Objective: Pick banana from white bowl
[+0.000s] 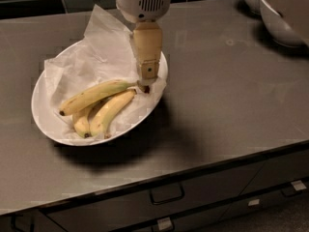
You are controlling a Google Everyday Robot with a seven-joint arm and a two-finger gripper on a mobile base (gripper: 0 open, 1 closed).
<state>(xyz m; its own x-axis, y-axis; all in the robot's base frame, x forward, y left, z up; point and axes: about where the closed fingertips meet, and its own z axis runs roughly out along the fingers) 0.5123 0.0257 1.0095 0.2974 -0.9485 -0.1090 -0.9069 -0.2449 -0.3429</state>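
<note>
The white bowl [40, 111] is a wide shallow oval lined with crumpled white paper, on the left of the grey counter. The banana [94, 95], long and gently curved, lies across the bowl with its dark stem end pointing right. My gripper [147, 75] hangs from the white wrist housing above the bowl's right side, its tip just over the banana's stem end. I cannot tell whether it touches the stem.
Two shorter bananas [112, 111] [82, 123] lie under and in front of the long one. Deeper white bowls [277, 19] stand at the far right corner. The counter's front edge [193, 166] runs above drawers with handles [166, 195].
</note>
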